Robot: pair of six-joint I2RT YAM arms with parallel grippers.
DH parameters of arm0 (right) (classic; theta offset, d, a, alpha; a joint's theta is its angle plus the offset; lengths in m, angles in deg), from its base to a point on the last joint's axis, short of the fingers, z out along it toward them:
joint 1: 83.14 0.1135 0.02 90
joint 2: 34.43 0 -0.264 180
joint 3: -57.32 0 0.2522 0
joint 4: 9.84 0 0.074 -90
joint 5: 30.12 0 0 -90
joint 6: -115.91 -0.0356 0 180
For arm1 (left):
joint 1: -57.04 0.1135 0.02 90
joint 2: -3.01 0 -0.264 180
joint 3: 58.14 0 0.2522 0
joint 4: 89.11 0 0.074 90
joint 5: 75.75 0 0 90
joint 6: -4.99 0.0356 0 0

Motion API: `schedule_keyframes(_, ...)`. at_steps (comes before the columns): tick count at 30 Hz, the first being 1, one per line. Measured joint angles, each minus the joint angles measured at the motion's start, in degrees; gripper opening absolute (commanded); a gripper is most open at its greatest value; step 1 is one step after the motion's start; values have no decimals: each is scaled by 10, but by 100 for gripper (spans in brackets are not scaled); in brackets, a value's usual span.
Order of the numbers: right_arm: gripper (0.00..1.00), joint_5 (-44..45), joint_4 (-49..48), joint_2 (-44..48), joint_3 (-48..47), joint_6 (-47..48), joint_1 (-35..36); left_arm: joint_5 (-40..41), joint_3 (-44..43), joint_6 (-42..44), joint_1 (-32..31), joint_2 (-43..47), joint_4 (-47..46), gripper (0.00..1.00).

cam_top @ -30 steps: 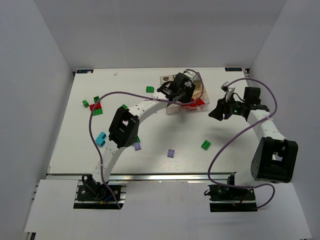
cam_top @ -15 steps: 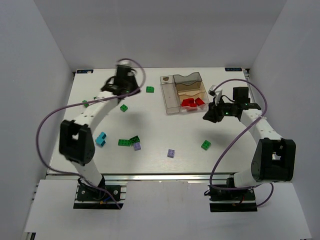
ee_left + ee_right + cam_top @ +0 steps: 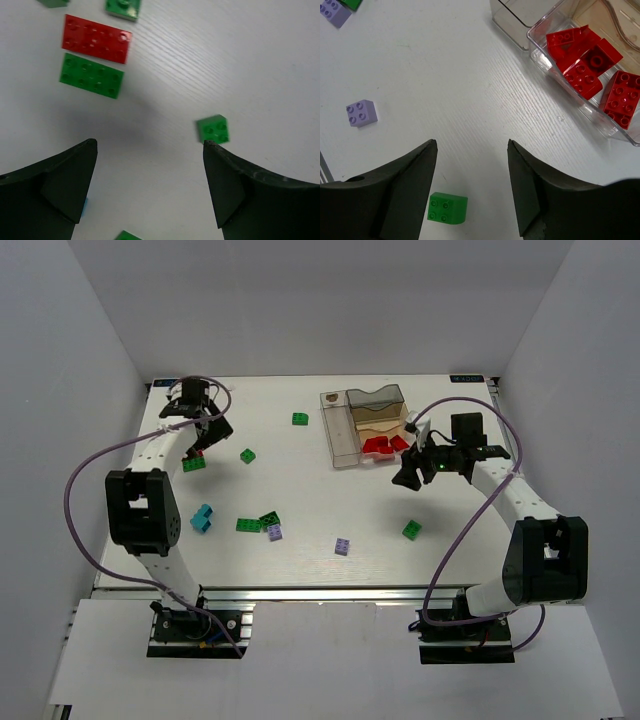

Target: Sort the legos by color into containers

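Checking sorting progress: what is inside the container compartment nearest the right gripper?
That compartment holds only red legos, piled and overlapping. Whether anything smaller lies beneath the pile cannot be seen; they cover it.

- The left arm (image 3: 160,444) and the right arm (image 3: 512,492) are made of white tubes with big black blocks at the bends.
- A thin purple cable (image 3: 69,498) loops along each arm.
- Each arm stands on a black base (image 3: 185,628).
- The fingers (image 3: 55,192) are dark, smooth and curved.
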Motion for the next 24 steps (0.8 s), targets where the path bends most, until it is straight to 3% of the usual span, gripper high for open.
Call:
schedule_keyframes(8, 67, 0, -13, 0, 0, -14, 0, 4, -39, 79, 65, -63, 36, 98)
schedule_keyframes(24, 68, 9, -12, -1, -23, -12, 0, 3, -92, 205, 76, -165, 28, 98)
